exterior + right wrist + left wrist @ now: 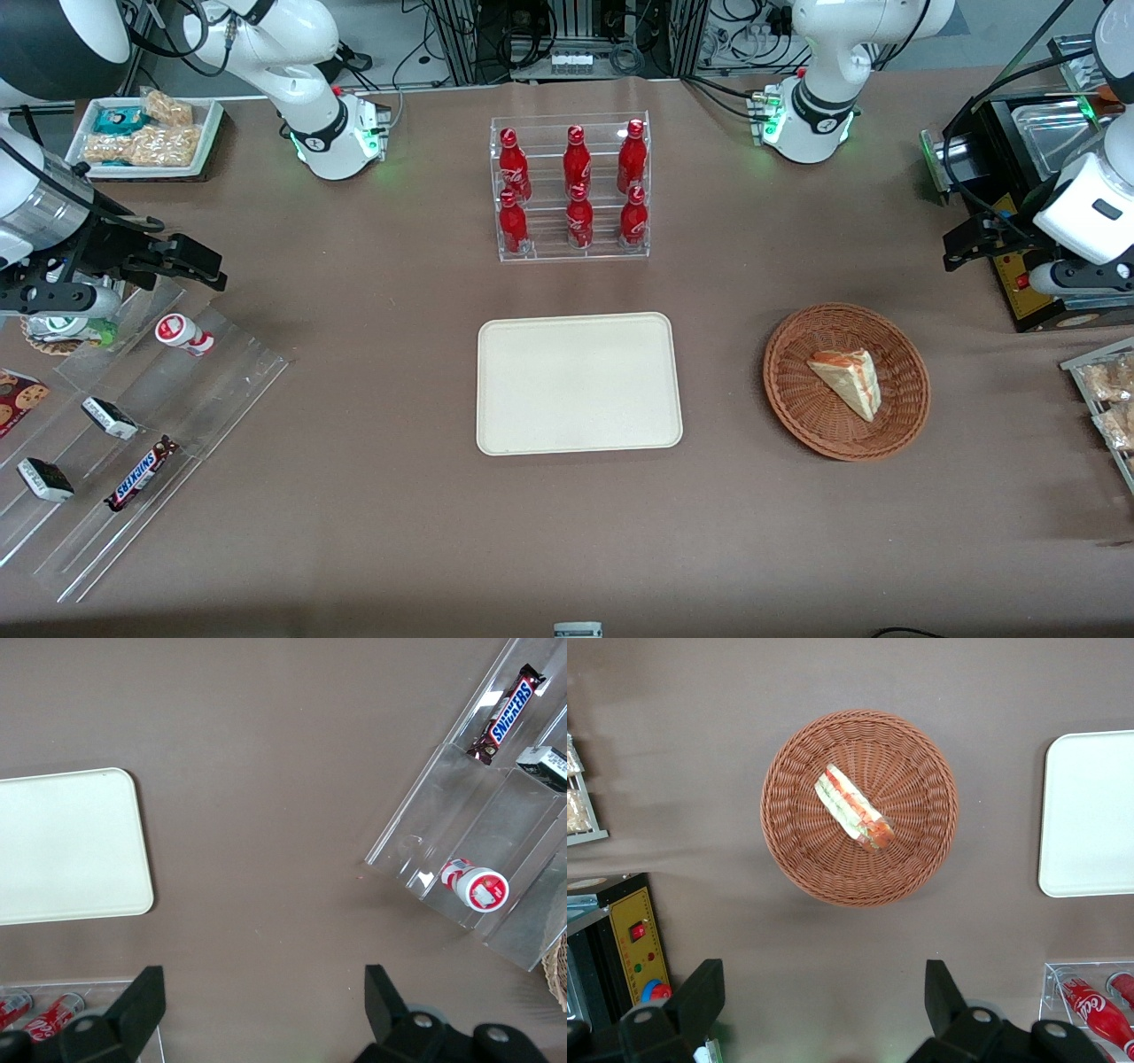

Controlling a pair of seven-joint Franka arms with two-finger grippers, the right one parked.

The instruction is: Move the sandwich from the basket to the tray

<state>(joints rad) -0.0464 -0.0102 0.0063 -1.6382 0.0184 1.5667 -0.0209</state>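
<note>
Lying on its side near the middle of the basket (846, 381), the sandwich (848, 381) showed its pale bread face upward in the front view, while the wrist view caught its striped cut edge (852, 806) of red, orange and green. It looked light and soft, likely to squash or shed filling under a hard pinch, so a gentle grip across the two bread faces, around the thick middle of the wedge, seemed the safest hold; the thin pointed end would probably crumple. The woven rim stood low around it, leaving room on both sides of the wedge for fingers to come down, though the weave might snag a fingertip pushed too deep.

The gripper (824, 1005) hung high above the table, farther from the front camera than the basket, its fingers spread wide and holding nothing. Bare brown table lay between basket and tray (578, 384), with nothing standing in a straight path. The tray was bare, its low rim an easy edge to clear. The bottle rack (571, 188) stood well apart.
</note>
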